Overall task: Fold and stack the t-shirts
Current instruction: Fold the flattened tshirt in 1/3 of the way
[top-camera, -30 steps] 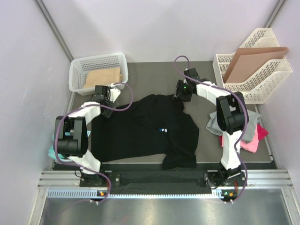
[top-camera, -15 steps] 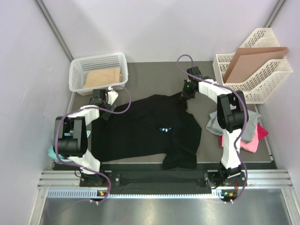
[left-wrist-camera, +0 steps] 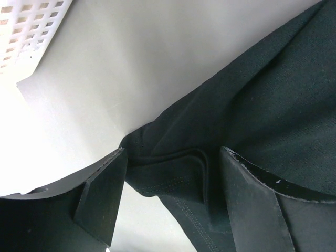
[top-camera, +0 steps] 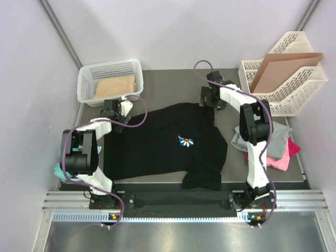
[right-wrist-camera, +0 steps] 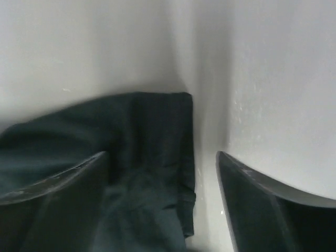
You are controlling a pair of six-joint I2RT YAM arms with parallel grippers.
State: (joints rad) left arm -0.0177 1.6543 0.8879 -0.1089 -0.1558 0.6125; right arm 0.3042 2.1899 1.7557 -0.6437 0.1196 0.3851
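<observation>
A: Where is the large black cloth t-shirt (top-camera: 152,152) lying?
B: It is lying spread across the middle of the grey table (top-camera: 173,84), with its white-and-blue chest logo (top-camera: 185,140) facing up. Its near right part is bunching into a fold by the near edge.
A: The others?
B: The bright pink cloth shirt (top-camera: 284,160) and the crumpled grey cloth shirt (top-camera: 282,133) are lying heaped together at the right edge, with the grey one farther back.
A: Grippers?
B: The left gripper (left-wrist-camera: 173,155) is standing spread, with a ridge of the black shirt's far left corner lying between its fingers. The right gripper (right-wrist-camera: 161,155) is standing spread over the far right corner.
A: Behind?
B: A white perforated plastic basket (top-camera: 110,65) is sitting in the far left corner. A white plastic file rack (top-camera: 294,105) is holding a flat brown cardboard sheet (top-camera: 283,68) in the far right corner.
</observation>
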